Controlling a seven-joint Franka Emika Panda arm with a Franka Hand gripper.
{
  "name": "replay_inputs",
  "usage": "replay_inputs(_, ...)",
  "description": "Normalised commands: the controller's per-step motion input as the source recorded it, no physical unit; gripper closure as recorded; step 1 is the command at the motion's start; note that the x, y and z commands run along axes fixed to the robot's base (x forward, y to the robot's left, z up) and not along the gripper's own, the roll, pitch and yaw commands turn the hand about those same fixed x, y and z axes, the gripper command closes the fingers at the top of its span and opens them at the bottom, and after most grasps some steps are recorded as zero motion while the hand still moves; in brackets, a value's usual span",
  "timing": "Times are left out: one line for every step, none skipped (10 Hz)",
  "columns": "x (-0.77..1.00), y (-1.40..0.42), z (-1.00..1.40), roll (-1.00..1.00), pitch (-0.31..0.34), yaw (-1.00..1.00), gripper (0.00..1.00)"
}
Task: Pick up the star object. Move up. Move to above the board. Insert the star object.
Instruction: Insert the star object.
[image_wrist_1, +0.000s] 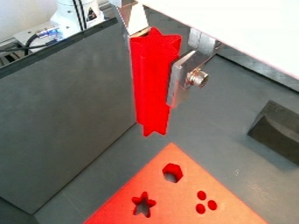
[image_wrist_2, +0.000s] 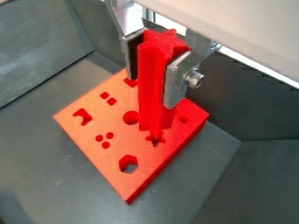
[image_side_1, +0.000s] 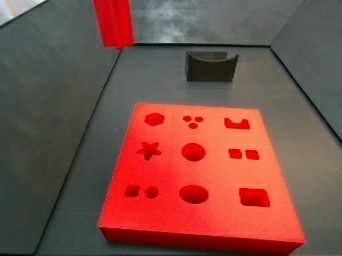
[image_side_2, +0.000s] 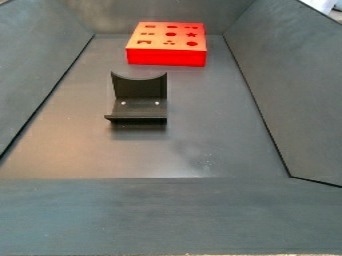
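The gripper (image_wrist_1: 155, 74) is shut on the star object (image_wrist_1: 149, 109), a long red ridged bar held upright between the silver fingers (image_wrist_1: 181, 80). Both wrist views show this grip (image_wrist_2: 153, 87). The bar's lower end (image_wrist_2: 152, 129) hangs in the air over the board (image_wrist_2: 170, 156), a flat red slab with cut-out holes. The board's star hole (image_wrist_1: 143, 204) shows past the bar's end. In a side view only the bar's lower part (image_side_1: 112, 22) shows, high above the floor beyond the board (image_side_1: 221, 175); the gripper is out of that frame.
The dark fixture (image_side_1: 210, 65) stands on the grey floor beyond the board, and shows nearer in a side view (image_side_2: 136, 97) with the board (image_side_2: 167, 58) behind it. Sloping grey walls (image_side_1: 54, 90) enclose the floor.
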Motion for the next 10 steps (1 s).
replay_inputs(-0.09,-0.17,-0.49,0.15,-0.173,0.0,1.0)
replay_inputs(0.0,-0.09,-0.52,0.16,-0.137,0.0,1.0)
replay_inputs(0.07,-0.15,-0.61,0.14,-0.116,0.0,1.0)
replay_inputs(0.13,-0.23,-0.61,0.09,-0.169,0.0,1.0)
replay_inputs(0.17,-0.28,-0.59,0.1,-0.179,0.0,1.0)
replay_inputs(0.15,-0.28,-0.61,0.11,-0.204,0.0,1.0)
replay_inputs(0.18,-0.27,-0.61,0.1,-0.201,0.0,1.0)
replay_inputs(0.22,-0.26,-0.59,0.09,-0.186,0.0,1.0)
replay_inputs(0.37,-0.22,-0.6,0.09,-0.123,0.0,1.0)
replay_inputs(0.41,-0.21,-0.64,0.1,-0.084,0.0,1.0)
